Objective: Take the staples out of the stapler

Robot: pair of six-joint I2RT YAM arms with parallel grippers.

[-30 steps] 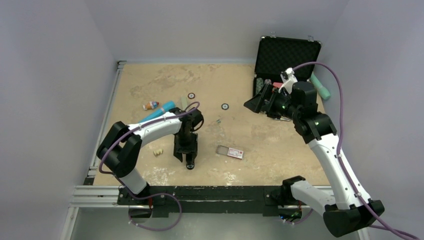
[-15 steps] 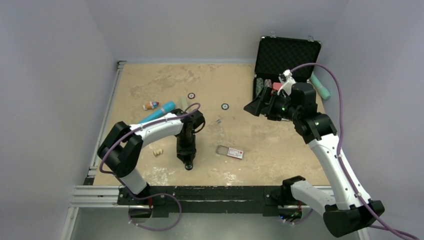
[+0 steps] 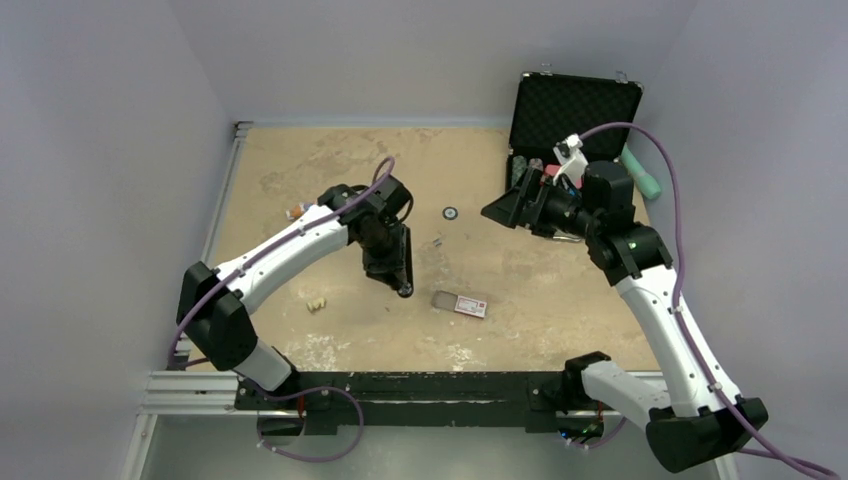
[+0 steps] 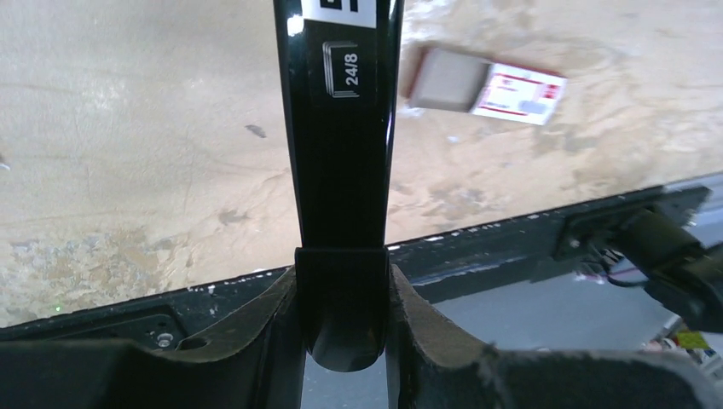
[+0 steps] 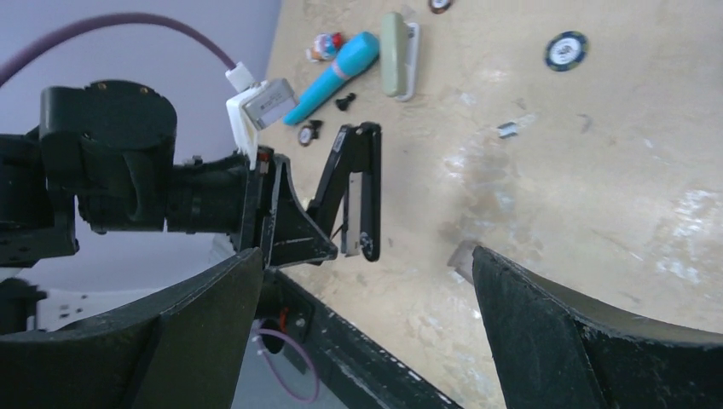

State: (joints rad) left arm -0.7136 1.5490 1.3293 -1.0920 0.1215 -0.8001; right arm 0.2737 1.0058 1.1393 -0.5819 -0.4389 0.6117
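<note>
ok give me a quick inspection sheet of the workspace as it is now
surface: tan table, scuffed, with pale patches
job's things: black stapler held above the table; staple box lying flat
clutter: poker chip, teal marker, small toy, open black case
tools: left tool shut on the stapler; right tool open, empty
cables: purple cable looped along each arm
surroundings: grey walls
</note>
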